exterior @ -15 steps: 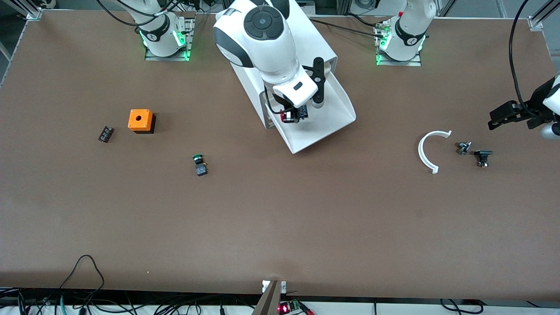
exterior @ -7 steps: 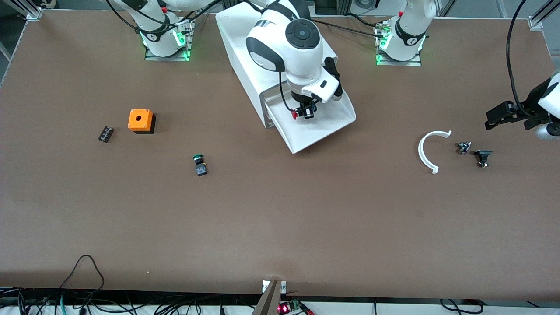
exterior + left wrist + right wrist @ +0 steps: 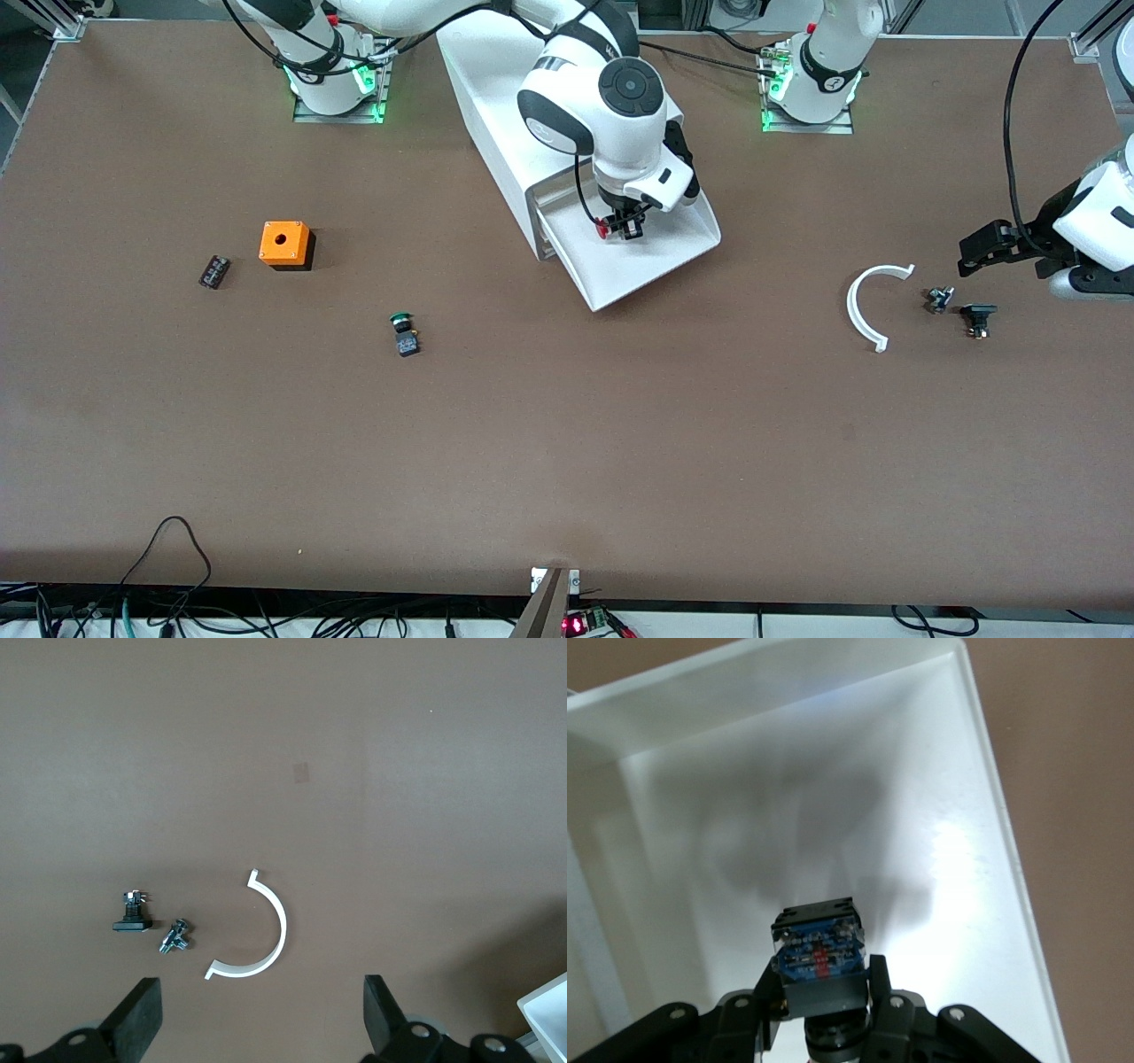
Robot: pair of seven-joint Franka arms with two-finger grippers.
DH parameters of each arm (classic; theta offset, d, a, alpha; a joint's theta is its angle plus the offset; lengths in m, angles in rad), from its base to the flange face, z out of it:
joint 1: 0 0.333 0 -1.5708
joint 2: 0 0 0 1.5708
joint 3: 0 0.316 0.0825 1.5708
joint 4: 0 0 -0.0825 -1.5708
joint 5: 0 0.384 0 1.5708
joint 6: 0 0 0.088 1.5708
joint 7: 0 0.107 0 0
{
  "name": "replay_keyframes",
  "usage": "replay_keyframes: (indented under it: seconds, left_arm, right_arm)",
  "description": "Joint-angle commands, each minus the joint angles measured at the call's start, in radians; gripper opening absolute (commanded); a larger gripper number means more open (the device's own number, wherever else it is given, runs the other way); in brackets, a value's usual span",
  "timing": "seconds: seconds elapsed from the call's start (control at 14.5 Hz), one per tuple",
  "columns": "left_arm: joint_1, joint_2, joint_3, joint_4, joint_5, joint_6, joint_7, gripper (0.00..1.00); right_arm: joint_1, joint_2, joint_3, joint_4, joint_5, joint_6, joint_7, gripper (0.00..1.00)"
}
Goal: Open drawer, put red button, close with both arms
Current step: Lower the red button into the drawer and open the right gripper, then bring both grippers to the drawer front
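Note:
The white drawer (image 3: 656, 257) stands pulled out of its white cabinet (image 3: 496, 97) at the middle of the table. My right gripper (image 3: 623, 223) is low inside the drawer, shut on the red button (image 3: 604, 229). In the right wrist view the button's black, blue-based body (image 3: 819, 952) sits between the fingers over the drawer floor (image 3: 788, 833). My left gripper (image 3: 983, 248) is open and empty at the left arm's end of the table, over the table near a white curved piece (image 3: 864, 306); its fingers (image 3: 137, 1020) frame that piece (image 3: 266, 935).
A green-capped button (image 3: 405, 334), an orange box with a hole (image 3: 285, 245) and a small dark block (image 3: 213, 271) lie toward the right arm's end. Two small metal parts (image 3: 939, 299) (image 3: 977, 317) lie beside the curved piece.
My right gripper has come down with the red button from above the drawer to low inside it. My left gripper has moved a little toward the curved piece.

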Motion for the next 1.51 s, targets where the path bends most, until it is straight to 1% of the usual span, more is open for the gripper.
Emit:
replay_keyframes:
  seconds: [0.0,0.07,0.14,0.21,0.34,0.41,0.55,0.62,0.76,0.83,0.89,0.96,1.03,1.17,1.24,1.44]
  left_arm:
    - [-0.003,0.030,-0.002,0.019,0.012,0.027,-0.011,1.00]
    - [-0.005,0.050,-0.004,0.013,0.009,0.060,-0.020,1.00]
    - [-0.015,0.069,-0.007,0.004,0.000,0.089,-0.046,1.00]
    - [-0.037,0.082,-0.012,-0.012,-0.009,0.124,-0.088,1.00]
    - [-0.050,0.115,-0.045,-0.045,-0.011,0.187,-0.199,1.00]
    - [-0.057,0.125,-0.065,-0.091,-0.012,0.231,-0.264,1.00]
    - [-0.081,0.145,-0.094,-0.175,-0.012,0.360,-0.378,1.00]
    - [-0.099,0.151,-0.104,-0.217,-0.012,0.415,-0.426,1.00]
    - [-0.132,0.165,-0.130,-0.292,-0.031,0.515,-0.536,1.00]
    - [-0.138,0.166,-0.150,-0.324,-0.052,0.549,-0.585,1.00]
    - [-0.144,0.166,-0.163,-0.353,-0.067,0.564,-0.613,1.00]
    - [-0.150,0.165,-0.177,-0.378,-0.106,0.568,-0.627,1.00]
    - [-0.155,0.165,-0.193,-0.393,-0.142,0.568,-0.627,1.00]
    - [-0.181,0.168,-0.220,-0.418,-0.158,0.575,-0.627,1.00]
    - [-0.195,0.168,-0.226,-0.429,-0.158,0.601,-0.629,1.00]
    - [-0.227,0.165,-0.248,-0.490,-0.160,0.650,-0.633,1.00]
  right_arm:
    - [0.014,0.030,-0.001,0.021,-0.013,0.000,0.002,0.40]
    - [0.016,0.030,-0.001,0.007,-0.013,0.002,0.005,0.42]
    - [0.017,0.030,-0.001,0.003,-0.013,0.002,0.025,0.53]
    - [0.016,0.027,-0.001,-0.001,-0.013,0.002,0.060,0.99]
    - [0.014,0.015,0.004,0.013,-0.011,0.016,0.134,1.00]
    - [0.011,-0.014,0.005,0.022,-0.011,0.017,0.157,1.00]
    - [0.002,-0.051,0.005,0.068,-0.008,0.002,0.171,1.00]
    - [-0.012,-0.068,0.001,0.075,-0.002,-0.012,0.172,1.00]
    - [-0.072,-0.132,-0.001,0.073,-0.002,-0.026,0.177,1.00]
    - [-0.099,-0.175,-0.010,0.067,-0.005,-0.065,0.194,1.00]
    - [-0.119,-0.190,-0.052,0.067,-0.004,-0.088,0.248,1.00]
    - [-0.130,-0.203,-0.112,0.067,-0.001,-0.090,0.322,1.00]
    - [-0.150,-0.210,-0.151,0.067,0.004,-0.087,0.396,1.00]
    - [-0.191,-0.226,-0.204,0.067,0.004,-0.089,0.563,1.00]
    - [-0.196,-0.241,-0.237,0.059,0.004,-0.089,0.636,1.00]
    - [-0.198,-0.298,-0.347,-0.042,0.004,-0.092,0.901,1.00]
